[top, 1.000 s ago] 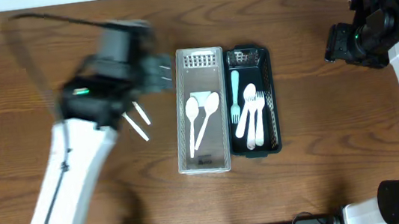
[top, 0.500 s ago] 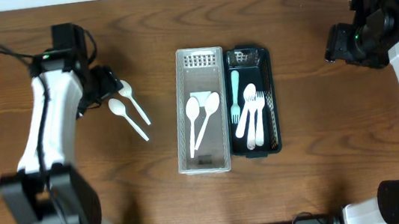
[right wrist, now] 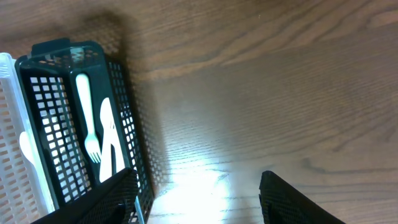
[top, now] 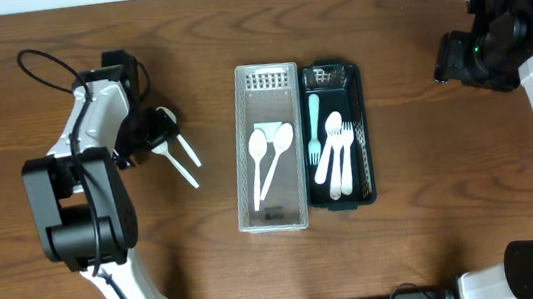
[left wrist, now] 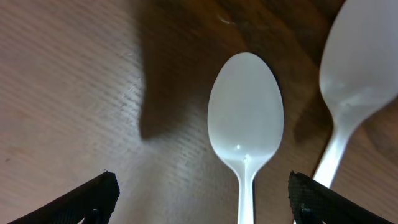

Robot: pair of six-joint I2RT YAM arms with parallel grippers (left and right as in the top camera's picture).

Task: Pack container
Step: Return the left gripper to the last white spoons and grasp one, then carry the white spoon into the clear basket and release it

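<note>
Item: loose white spoon (left wrist: 245,127), 1 of 2 lying flat on the table (top: 217,246), left of both baskets, not yet packed. Posn: in overhead its bowl is hidden under the tool and the handle runs diagonally down-right, toward the baskets. Tool: left gripper (top: 151,132) directly over it, fingers (left wrist: 93,199) wide apart, nothing held. Wrist view puts the bowl ahead of the tips and the neck approx centred in the gap, w/ the long axis at right angles to the closing line, so a squeeze would prob land across the thin handle. Contact w/ table: cannot tell. Neighbour: 2nd spoon (left wrist: 360,68) just beside, roughly parallel, close to 1 finger; risk of a nudge. Destination, judged: white basket (top: 260,75), holding packed spoons (top: 267,154), near and to the right of the pickup in overhead. Alongside it: black basket (top: 362,129) w/ teal fork (top: 314,119) and white cutlery. Other arm: right gripper (right wrist: 202,205) well apart beyond the black basket, fingers apart, empty; left arm is by far the nearer
</note>
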